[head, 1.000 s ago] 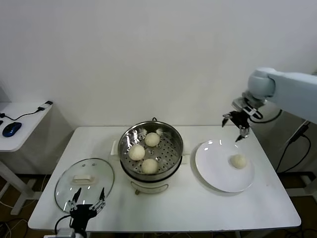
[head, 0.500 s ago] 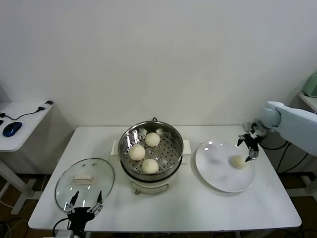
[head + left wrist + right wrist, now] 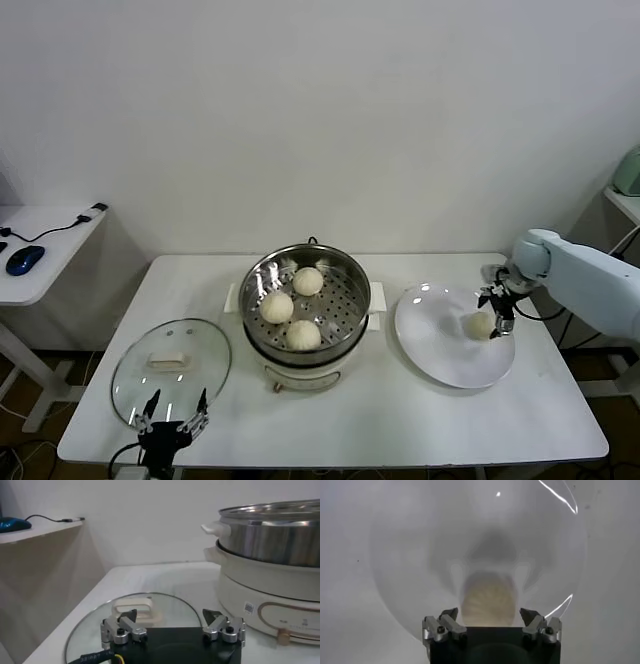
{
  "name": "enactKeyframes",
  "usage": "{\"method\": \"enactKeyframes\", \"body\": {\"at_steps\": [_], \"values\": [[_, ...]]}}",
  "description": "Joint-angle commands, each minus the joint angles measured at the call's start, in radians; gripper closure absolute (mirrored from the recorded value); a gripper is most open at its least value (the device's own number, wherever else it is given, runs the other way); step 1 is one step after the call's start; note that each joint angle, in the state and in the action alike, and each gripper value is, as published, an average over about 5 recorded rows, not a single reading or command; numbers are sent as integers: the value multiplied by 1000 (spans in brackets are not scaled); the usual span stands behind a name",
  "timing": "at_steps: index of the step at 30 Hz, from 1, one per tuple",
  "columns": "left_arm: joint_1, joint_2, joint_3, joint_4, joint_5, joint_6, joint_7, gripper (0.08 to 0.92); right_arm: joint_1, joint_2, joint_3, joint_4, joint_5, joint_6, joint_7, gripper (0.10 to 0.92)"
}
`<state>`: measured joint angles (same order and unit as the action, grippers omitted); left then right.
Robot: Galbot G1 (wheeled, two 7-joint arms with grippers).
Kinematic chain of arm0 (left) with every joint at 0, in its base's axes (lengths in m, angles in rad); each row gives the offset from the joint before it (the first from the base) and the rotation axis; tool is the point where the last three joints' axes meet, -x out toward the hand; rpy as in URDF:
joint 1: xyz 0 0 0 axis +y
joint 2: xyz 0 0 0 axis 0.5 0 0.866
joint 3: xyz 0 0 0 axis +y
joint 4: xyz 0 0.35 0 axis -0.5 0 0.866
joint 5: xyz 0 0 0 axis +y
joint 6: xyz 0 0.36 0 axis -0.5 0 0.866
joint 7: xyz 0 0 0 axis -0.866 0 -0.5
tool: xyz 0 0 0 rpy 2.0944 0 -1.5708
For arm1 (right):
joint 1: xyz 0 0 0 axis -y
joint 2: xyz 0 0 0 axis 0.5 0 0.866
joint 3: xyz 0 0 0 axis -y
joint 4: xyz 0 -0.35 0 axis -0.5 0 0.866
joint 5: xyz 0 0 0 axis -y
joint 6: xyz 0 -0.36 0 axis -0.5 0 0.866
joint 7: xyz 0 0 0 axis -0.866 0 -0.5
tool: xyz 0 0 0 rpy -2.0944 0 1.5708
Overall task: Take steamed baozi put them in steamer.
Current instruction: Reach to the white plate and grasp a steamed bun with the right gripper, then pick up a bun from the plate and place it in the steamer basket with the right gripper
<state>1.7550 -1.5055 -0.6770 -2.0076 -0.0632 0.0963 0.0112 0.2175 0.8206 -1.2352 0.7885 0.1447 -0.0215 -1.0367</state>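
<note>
Three cream-white baozi (image 3: 277, 306) lie on the perforated floor of the shiny steamer (image 3: 348, 322) at the table's middle. A fourth baozi (image 3: 481, 325) lies on the white plate (image 3: 440, 350) at the right. My right gripper (image 3: 496, 305) is open and hangs low just over that baozi, at its far right side. In the right wrist view the baozi (image 3: 488, 603) sits between the open fingers (image 3: 448, 616), untouched. My left gripper (image 3: 174, 424) is open and idle at the table's front left edge, by the glass lid.
The round glass lid (image 3: 170, 368) with a white handle lies flat at the front left; it also shows in the left wrist view (image 3: 135, 614). A side desk with a blue mouse (image 3: 22, 260) stands left of the table. A cable hangs off the table's right.
My right gripper came down from above the plate's far edge to just over the baozi on the plate. The left arm sank slightly at the front edge.
</note>
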Motion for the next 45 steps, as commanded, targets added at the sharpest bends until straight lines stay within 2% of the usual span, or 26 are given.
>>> {"method": "enactKeyframes", "body": {"at_steps": [1,6,11,14,17,21,25,30,37,45], "values": [[0,1,-1,2,0,0,0,177,-54,25,55,-54,-34,-9,3,203],[0,1,1,0,0,1,0,177,-50,30,65,-50,-34,-8,1,224],[1,4,1,0,0,3,-2,177,-11,9,34,-2,-26,-12,-9,341],[2,4,1,-2,2,2,-4,177,58,-24,-27,59,13,-25,-16,374],[4,4,0,-6,4,1,-7,177,188,-61,-142,159,116,-48,-14,380],[5,4,1,-12,5,1,-8,177,465,-71,-362,321,327,-84,3,380],[2,3,5,-20,6,3,-8,177,728,-29,-539,487,543,-140,31,378],[-2,2,17,-31,8,5,-7,177,927,62,-577,677,787,-231,92,379],[-1,6,23,-44,8,7,-7,177,878,203,-469,798,941,-341,238,378],[5,4,24,-56,7,8,-8,177,643,311,-428,726,872,-405,329,377]]}}
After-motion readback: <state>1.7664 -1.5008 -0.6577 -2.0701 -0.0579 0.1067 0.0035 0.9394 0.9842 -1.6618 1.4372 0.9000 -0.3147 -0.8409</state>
